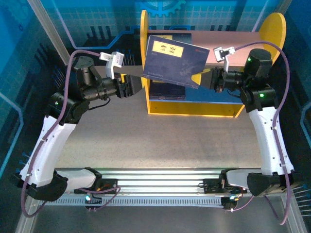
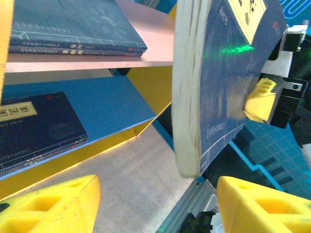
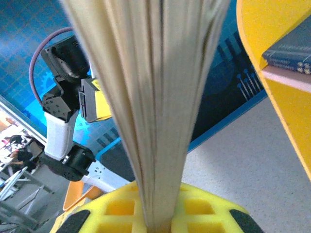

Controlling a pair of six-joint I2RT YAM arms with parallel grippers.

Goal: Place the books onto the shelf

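My right gripper (image 1: pixel 210 80) is clamped on the right edge of a navy book (image 1: pixel 177 60) and holds it in the air, tilted, with its yellow label (image 1: pixel 168 48) facing up. The book hangs in front of the shelf (image 1: pixel 272 29), which stands at the far edge of the table (image 1: pixel 146 141), right of the middle. More books (image 1: pixel 167 92) lie flat on the shelf, one on its pink upper board and one on its blue lower board. My left gripper (image 1: pixel 131 88) is raised just beside the held book's lower left corner, pointing toward it.
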